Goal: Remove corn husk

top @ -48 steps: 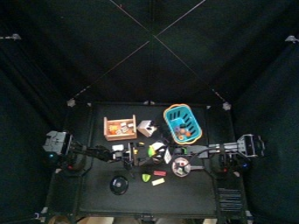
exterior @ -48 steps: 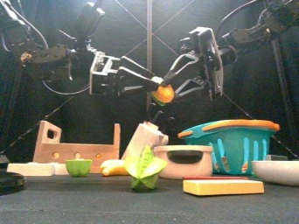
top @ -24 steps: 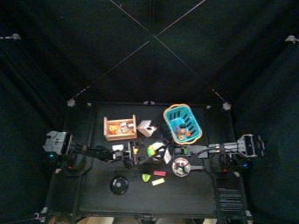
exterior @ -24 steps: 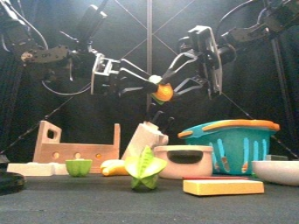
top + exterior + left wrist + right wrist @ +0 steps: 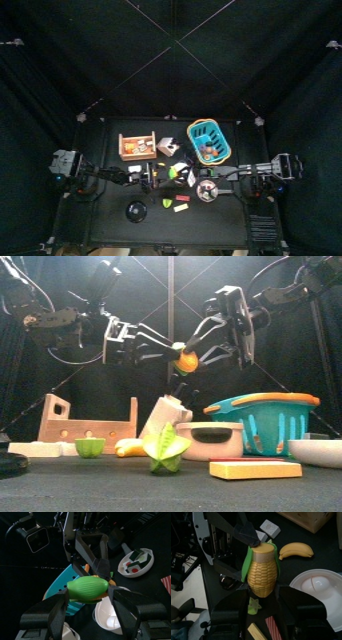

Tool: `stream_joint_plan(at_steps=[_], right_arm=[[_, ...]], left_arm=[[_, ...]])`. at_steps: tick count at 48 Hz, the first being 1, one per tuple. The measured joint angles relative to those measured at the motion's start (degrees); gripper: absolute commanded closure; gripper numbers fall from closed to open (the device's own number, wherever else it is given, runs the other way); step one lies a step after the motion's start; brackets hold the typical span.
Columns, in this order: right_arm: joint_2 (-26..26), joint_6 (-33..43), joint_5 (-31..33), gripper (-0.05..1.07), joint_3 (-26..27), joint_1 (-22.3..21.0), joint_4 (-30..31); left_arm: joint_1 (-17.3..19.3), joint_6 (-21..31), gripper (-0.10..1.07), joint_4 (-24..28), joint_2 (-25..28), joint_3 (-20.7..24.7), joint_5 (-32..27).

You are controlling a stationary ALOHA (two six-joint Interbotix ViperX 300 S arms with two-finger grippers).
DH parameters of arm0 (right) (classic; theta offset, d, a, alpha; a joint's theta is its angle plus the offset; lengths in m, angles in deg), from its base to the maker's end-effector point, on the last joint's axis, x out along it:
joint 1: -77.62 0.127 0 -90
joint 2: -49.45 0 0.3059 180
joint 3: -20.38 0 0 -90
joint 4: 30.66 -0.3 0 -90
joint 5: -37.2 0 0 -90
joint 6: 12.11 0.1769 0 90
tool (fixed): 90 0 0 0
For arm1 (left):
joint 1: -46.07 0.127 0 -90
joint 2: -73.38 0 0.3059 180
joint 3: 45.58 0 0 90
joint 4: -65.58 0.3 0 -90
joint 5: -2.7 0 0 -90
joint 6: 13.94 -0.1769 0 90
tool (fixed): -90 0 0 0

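The corn cob (image 5: 262, 571) is held up in the air above the table, my right gripper (image 5: 264, 593) shut on its lower part. Its yellow kernels show on one side, and the light-green corn husk (image 5: 246, 564) still clings along the other. In the left wrist view the husk's green side faces the camera. My left gripper (image 5: 88, 594) stands open with a jaw on each side of it. Seen from the front, the left gripper (image 5: 158, 348) meets the corn (image 5: 189, 359) from the left, and the right gripper (image 5: 203, 354) holds it from the right.
Below on the table stand a blue basket (image 5: 261, 416), a wooden rack (image 5: 87, 421), a white carton (image 5: 167, 416), a white bowl (image 5: 214, 441), a banana (image 5: 130, 446), a green cup (image 5: 90, 446), a green star-shaped piece (image 5: 166, 452) and a yellow block (image 5: 254, 468).
Hardly anything has moved. The corn stays in the right gripper, and the left gripper has edged slightly closer around its green husk.
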Motion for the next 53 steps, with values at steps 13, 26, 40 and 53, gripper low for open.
stream_joint_plan(at_steps=[13, 26, 40, 53], right_arm=[[0.53, 0.09, 1.32, 0.43, 0.0, 0.53, 0.09], [1.23, 0.0, 2.11, 0.43, 0.35, 0.88, 0.0], [1.23, 0.09, 2.2, 0.43, 0.7, 0.97, 0.09], [1.23, 0.26, 2.2, 0.43, 1.14, 0.88, -0.18]], left_arm=[[0.0, -0.18, 0.2, 0.09, 0.0, 0.0, -0.09], [0.0, -0.18, 0.2, -0.18, 0.0, -0.35, 1.14], [0.0, -0.18, 0.2, -0.26, -0.09, -0.44, 1.67], [-0.26, -0.7, 0.21, 0.09, -0.09, -0.26, 3.16]])
